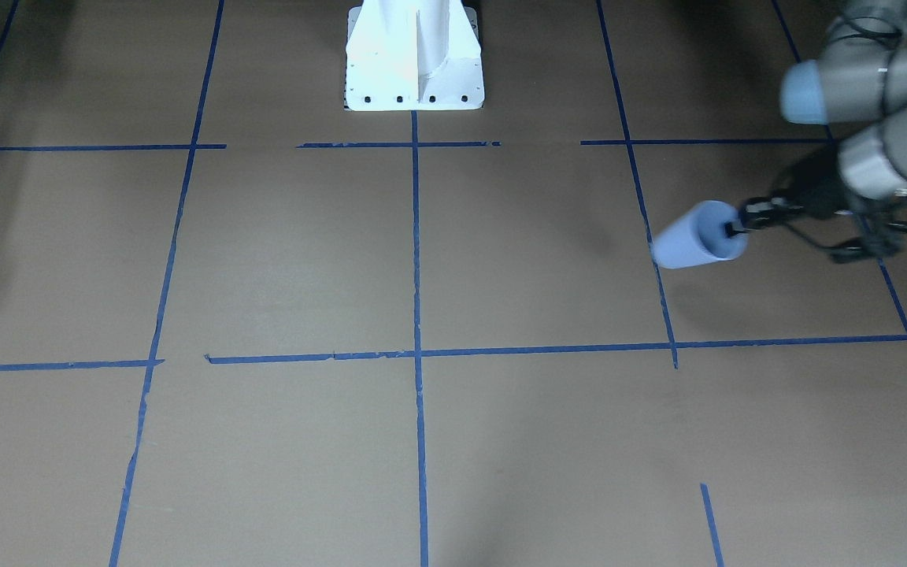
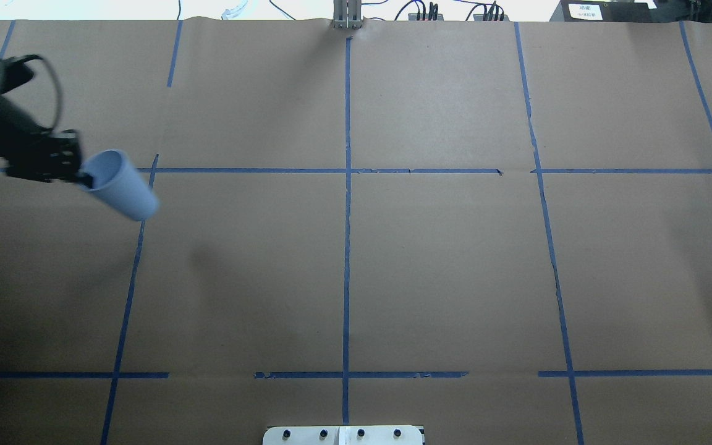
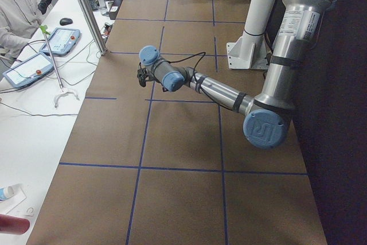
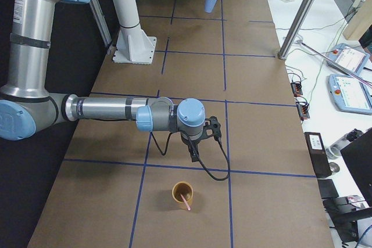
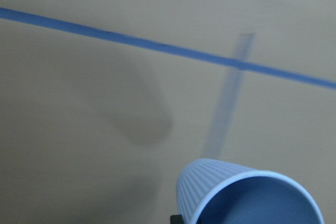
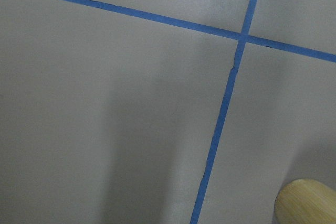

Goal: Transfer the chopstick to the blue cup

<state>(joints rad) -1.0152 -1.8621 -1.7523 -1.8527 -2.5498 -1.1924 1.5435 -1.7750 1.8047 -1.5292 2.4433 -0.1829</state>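
The chopstick point(image 4: 186, 202), a thin pale pink stick, leaned inside a small tan cup point(image 4: 182, 196) near the table's end on the robot's right, its upper end poking past the rim. The blue cup point(image 2: 120, 184) was well apart from it, near the opposite end: light blue, finely ribbed, wider at the rim than at the base. It was held clear of the brown paper-covered table point(image 2: 430, 266), tipped so that its base pointed toward the table's middle, and its shadow lay on the paper below.

The left arm reached out over its side of the table, wrist bent down. The left gripper point(image 2: 86, 180) was clamped on the blue cup's rim, one finger inside the mouth and one outside.

The right arm stretched low across the table with its forearm level. The right gripper point(image 4: 194, 154) pointed downward, near the tan cup but apart from it. Its fingers were wide apart.
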